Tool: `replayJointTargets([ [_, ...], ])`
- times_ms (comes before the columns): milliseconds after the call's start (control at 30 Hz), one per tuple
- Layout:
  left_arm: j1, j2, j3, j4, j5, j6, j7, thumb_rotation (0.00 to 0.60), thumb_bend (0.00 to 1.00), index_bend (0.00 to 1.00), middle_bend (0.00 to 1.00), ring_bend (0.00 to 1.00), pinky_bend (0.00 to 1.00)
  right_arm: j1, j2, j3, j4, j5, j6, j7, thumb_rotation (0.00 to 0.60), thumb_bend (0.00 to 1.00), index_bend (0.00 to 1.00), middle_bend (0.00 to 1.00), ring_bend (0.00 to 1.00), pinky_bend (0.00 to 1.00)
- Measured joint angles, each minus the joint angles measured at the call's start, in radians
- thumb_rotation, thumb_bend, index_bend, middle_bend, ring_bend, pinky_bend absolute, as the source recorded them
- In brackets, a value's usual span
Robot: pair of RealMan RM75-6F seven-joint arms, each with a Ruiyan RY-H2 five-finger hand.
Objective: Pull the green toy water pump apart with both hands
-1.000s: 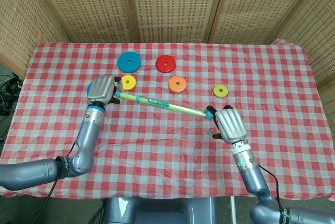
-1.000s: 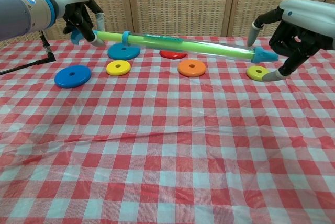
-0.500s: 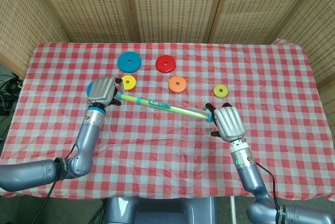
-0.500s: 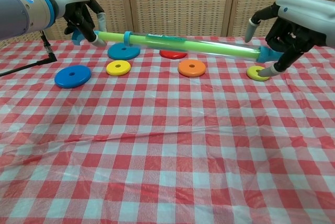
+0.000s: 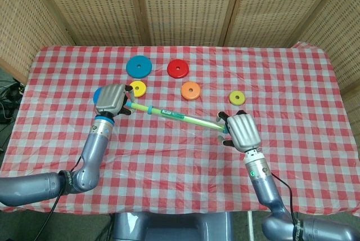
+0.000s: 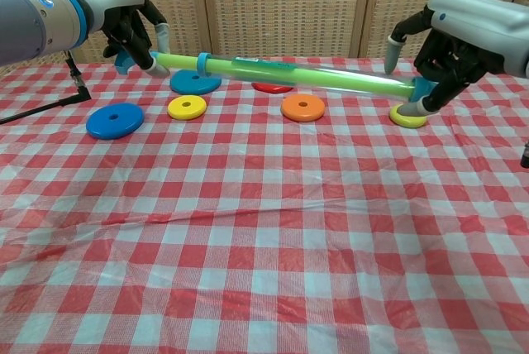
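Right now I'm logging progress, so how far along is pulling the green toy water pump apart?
Done: the left hand and the right hand each grip an end of the green toy water pump, held above the tablecloth. In hand: the pull itself, with the green rod showing beyond the clear tube. Left: separation; the pump is in one piece.

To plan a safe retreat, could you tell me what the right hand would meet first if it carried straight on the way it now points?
Likely the woven screen behind the table: the right hand, holding the pump, points its fingers level towards it, though depth is unclear.
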Motion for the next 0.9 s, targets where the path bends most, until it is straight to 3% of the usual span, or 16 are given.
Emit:
replayJointTargets([
  [167, 0.001, 0.006, 0.001, -0.007, -0.002, -0.003, -0.006, 0.600, 0.57, 0.86, 0.95, 0.91, 0.77, 0.007, -0.009, -0.001, 0.012, 0.015, -0.006, -0.010, 0.600, 0.40, 0.49, 0.98, 0.94, 0.49],
  [333, 0.002, 0.011, 0.008, -0.014, -0.001, -0.002, -0.007, 0.600, 0.57, 0.86, 0.95, 0.91, 0.77, 0.010, -0.022, -0.003, 0.022, 0.007, 0.009, -0.015, 0.600, 0.50, 0.58, 1.00, 0.96, 0.51],
  [900, 0.018, 0.050, 0.023, -0.045, 0.004, 0.005, -0.016, 0.600, 0.57, 0.86, 0.95, 0.91, 0.77, 0.000, -0.020, -0.005, 0.039, 0.010, 0.038, -0.023, 0.600, 0.51, 0.64, 1.00, 0.98, 0.51],
])
